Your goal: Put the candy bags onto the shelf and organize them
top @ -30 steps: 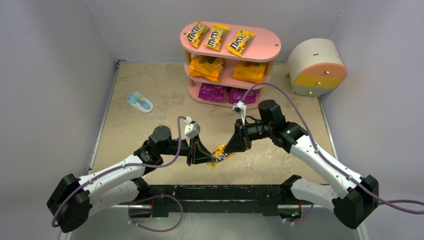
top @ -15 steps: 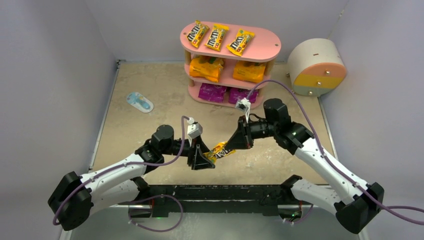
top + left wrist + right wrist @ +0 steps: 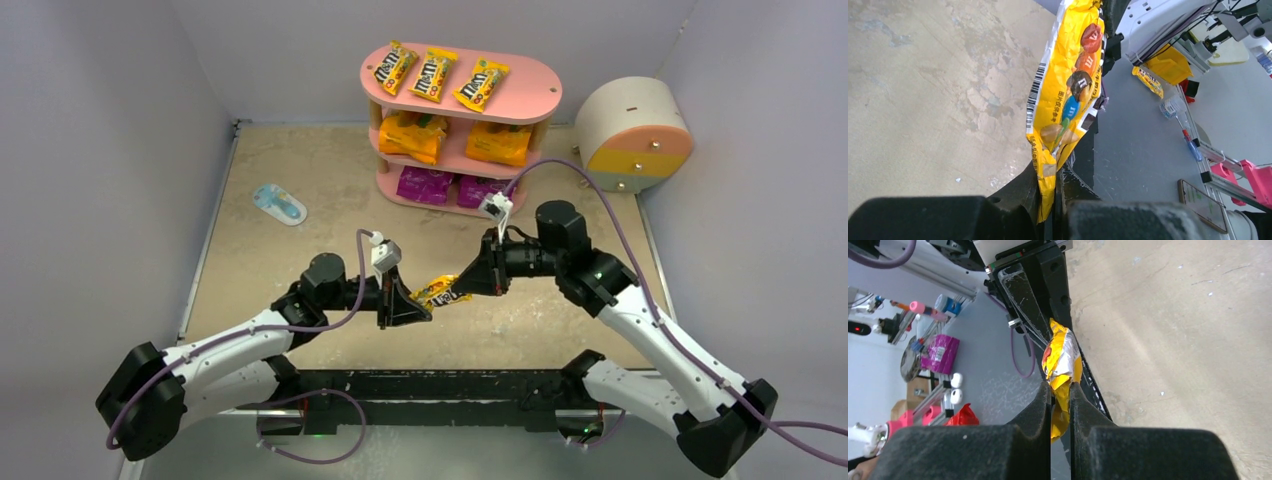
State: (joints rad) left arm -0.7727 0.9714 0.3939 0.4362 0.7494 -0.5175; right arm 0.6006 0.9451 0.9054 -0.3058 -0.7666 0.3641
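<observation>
A slim yellow M&M's packet (image 3: 441, 291) hangs in the air between both grippers, above the table's near middle. My left gripper (image 3: 412, 306) is shut on its one end, seen in the left wrist view (image 3: 1055, 172) with the packet (image 3: 1070, 85) rising from the jaws. My right gripper (image 3: 468, 284) is shut on the other end, seen in the right wrist view (image 3: 1060, 390) with the packet (image 3: 1060, 357). The pink shelf (image 3: 540, 95) stands at the back. It holds three yellow packets (image 3: 432, 74) on top, two orange bags (image 3: 412, 135) in the middle and two purple bags (image 3: 425, 184) at the bottom.
A flat light-blue-and-white item (image 3: 279, 204) lies on the table at the left. A round cream drawer unit (image 3: 632, 135) stands at the back right beside the shelf. Grey walls close in the left, back and right sides.
The packet was already in the air between both grippers a second ago. The right gripper has risen slightly and the left has hardly moved.
</observation>
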